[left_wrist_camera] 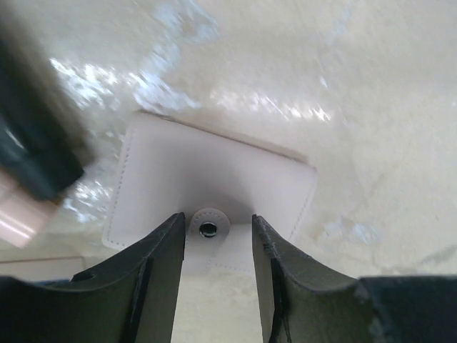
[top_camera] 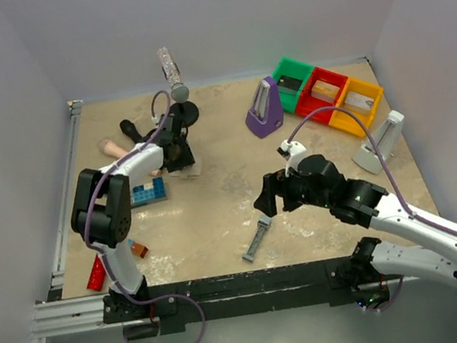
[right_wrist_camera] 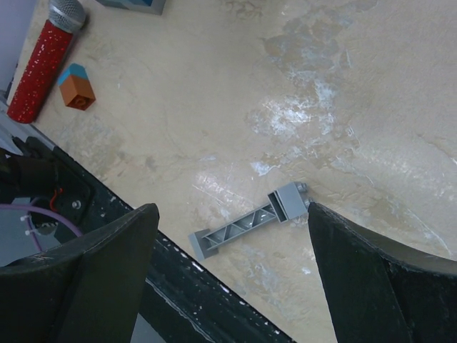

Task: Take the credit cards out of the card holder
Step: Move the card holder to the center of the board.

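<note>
— Where does the card holder (left_wrist_camera: 214, 179) lie from you?
— Flat on the table (left_wrist_camera: 371, 107), shut, just ahead of my left tool (left_wrist_camera: 218, 220). Its long side runs crosswise to my fingers (left_wrist_camera: 161, 264), and its snap tab (left_wrist_camera: 208, 229) points away from me, between them.
— Gripping it?
— No. That tool is partly open, with slim gaps either side of the tab. My right tool (right_wrist_camera: 228, 212) is well apart, spread wide above a grey bar (right_wrist_camera: 246, 221), empty. No credit cards show; I judge they're inside
</note>
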Controlling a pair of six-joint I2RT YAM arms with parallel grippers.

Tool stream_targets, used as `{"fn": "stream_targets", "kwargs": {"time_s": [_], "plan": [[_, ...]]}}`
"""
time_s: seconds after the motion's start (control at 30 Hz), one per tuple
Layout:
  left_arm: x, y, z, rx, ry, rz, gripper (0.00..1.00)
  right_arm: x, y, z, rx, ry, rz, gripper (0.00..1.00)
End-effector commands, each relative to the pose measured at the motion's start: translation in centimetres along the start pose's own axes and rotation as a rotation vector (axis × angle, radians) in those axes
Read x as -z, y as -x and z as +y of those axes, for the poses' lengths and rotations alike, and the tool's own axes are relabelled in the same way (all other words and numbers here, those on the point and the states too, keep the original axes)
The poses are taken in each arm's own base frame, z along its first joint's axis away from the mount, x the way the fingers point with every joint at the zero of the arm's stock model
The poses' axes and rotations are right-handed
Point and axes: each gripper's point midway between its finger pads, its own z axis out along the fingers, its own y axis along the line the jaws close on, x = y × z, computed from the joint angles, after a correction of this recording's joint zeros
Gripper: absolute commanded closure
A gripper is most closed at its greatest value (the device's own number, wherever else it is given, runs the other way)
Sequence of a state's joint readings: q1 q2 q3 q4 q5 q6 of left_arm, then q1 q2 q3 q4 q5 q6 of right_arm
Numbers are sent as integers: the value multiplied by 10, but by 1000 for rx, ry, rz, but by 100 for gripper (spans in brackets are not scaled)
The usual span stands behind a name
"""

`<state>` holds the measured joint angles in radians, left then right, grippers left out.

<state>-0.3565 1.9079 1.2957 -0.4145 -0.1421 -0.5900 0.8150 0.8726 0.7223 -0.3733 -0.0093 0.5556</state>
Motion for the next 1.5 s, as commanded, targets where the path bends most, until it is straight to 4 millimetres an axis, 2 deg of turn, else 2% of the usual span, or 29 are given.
{"fn": "stream_targets", "kwargs": {"time_s": [0.0, 0.27, 0.33, 0.5, 0.63, 0.83, 0.93, 1.03, 1.17, 1.27, 1.47], "plan": [[24, -9, -26, 30, -141, -18, 52, -1, 1, -11, 21, -41, -24, 10], [74, 8, -21, 66, -164, -115, 38, -3, 7, -13, 37, -74, -18, 9], [78, 9, -18, 69, -155, -134, 37, -3, 8, -11, 34, -68, -12, 10], [58, 18, 0, 67, -51, -129, 40, -2, 1, -7, 5, -44, 10, 10], [39, 40, 3, 80, -21, -137, 43, 3, -2, -9, -6, -48, 10, 10], [26, 71, 2, 76, 1, -165, 46, 7, -9, -12, -30, -46, 12, 10], [15, 74, 6, 48, 50, -134, 49, 5, -17, -13, -45, -44, 31, 11], [6, 67, 12, 38, 86, -104, 52, 4, -21, -15, -48, -46, 43, 11], [-2, 47, 20, 36, 126, -34, 59, 2, -21, -15, -49, -46, 43, 11], [-6, 34, 28, 33, 153, -3, 60, 1, -20, -14, -51, -45, 40, 11], [-5, 13, 33, 37, 150, 40, 63, 0, -24, -11, -59, -24, 55, 11]]}}
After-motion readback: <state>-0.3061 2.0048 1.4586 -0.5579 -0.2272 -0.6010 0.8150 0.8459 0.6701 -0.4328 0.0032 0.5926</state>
